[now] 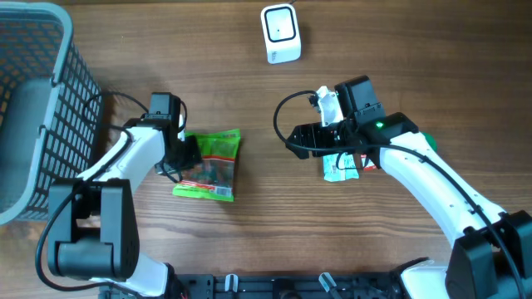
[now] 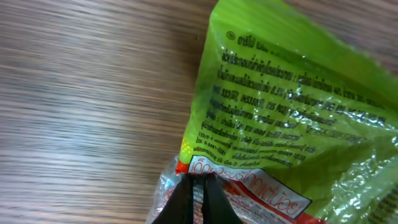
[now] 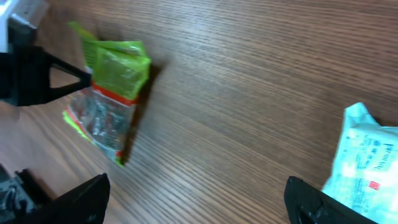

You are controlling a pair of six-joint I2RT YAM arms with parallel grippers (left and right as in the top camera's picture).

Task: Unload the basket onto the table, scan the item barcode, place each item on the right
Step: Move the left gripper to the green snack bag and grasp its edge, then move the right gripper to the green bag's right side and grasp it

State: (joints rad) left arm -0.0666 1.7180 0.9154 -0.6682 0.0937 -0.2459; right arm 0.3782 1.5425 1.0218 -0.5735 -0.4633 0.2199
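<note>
A green and clear snack bag (image 1: 213, 166) lies flat on the wooden table left of centre. My left gripper (image 1: 184, 154) is at its left edge, shut on the bag's clear side seam. In the left wrist view the two black fingertips (image 2: 186, 196) pinch the film of the bag (image 2: 292, 106) just below its red band. The white scanner (image 1: 280, 33) stands at the back, centre. My right gripper (image 1: 299, 139) hovers open right of the bag, nothing between its fingers (image 3: 198, 183); the bag (image 3: 112, 93) shows far left in that view. No barcode is legible.
A white and teal packet (image 1: 341, 166) lies under the right arm and shows at the right edge of the right wrist view (image 3: 367, 168). A grey wire basket (image 1: 33, 100) fills the far left. Cables loop near both wrists.
</note>
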